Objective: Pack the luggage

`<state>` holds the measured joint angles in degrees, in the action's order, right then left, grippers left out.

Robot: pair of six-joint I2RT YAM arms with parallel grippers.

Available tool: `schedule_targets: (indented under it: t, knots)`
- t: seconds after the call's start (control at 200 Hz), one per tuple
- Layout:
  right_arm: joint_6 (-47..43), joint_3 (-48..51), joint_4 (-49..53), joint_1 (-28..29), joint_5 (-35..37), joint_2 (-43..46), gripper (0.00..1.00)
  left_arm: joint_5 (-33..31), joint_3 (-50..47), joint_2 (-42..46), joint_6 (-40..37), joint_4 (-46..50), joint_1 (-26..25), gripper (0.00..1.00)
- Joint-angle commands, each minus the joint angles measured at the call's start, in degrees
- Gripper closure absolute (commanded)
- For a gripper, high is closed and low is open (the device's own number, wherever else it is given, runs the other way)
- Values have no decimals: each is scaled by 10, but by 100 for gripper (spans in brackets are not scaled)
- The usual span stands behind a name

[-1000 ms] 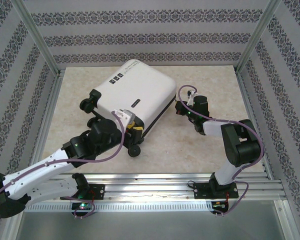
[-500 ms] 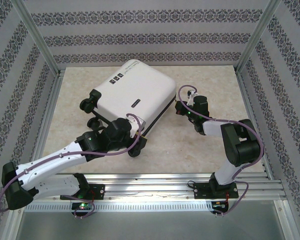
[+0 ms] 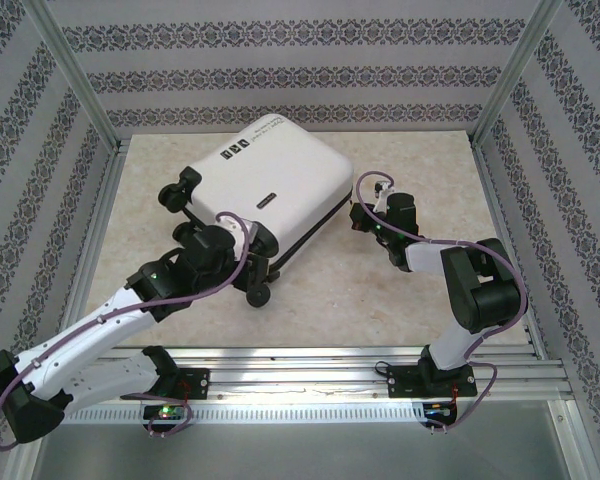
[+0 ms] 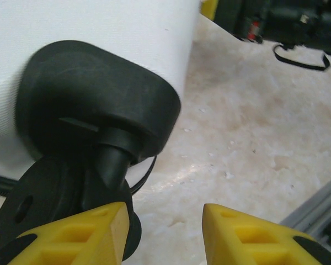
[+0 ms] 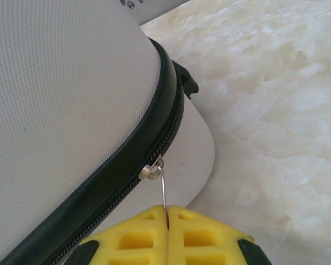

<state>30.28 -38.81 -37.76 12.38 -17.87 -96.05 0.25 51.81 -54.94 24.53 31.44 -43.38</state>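
Since the earlier frame the luggage (image 3: 270, 185) had swung and slid toward the upper left of the top view, and the left arm had followed its wheeled end. It lay shut and flat on the table (image 3: 400, 290), centre-left of frame, with the right jaws at its right edge.

On the left wrist view the left jaws stood wide apart at the bottom, gripping nothing, one finger just beside a black caster (image 4: 88, 116) under the white shell. Any further shove there would likely turn the case again.

On the right wrist view the right jaws were pressed together on the thin zipper pull (image 5: 163, 190), lower centre. That was the weak point. If the case moved, the pull could slip free, bend, or drag the slider (image 5: 151, 172) askew.
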Motion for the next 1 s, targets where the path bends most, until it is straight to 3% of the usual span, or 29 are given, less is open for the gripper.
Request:
schedule_targets:
  t: [0.0,0.64,0.839,0.994]
  knots:
    - [1,14,-23,7,23,7,100,-35,-30,-1,29,33,48,58]
    - [-35,43,-21,103,58,34,100,7,-60,-16,76,-42,279,59]
    - [-37,45,-22,106,63,34,100,58,-73,17,115,-81,287,46]
    - [-39,43,-24,105,63,29,100,118,-102,58,154,-119,287,43]
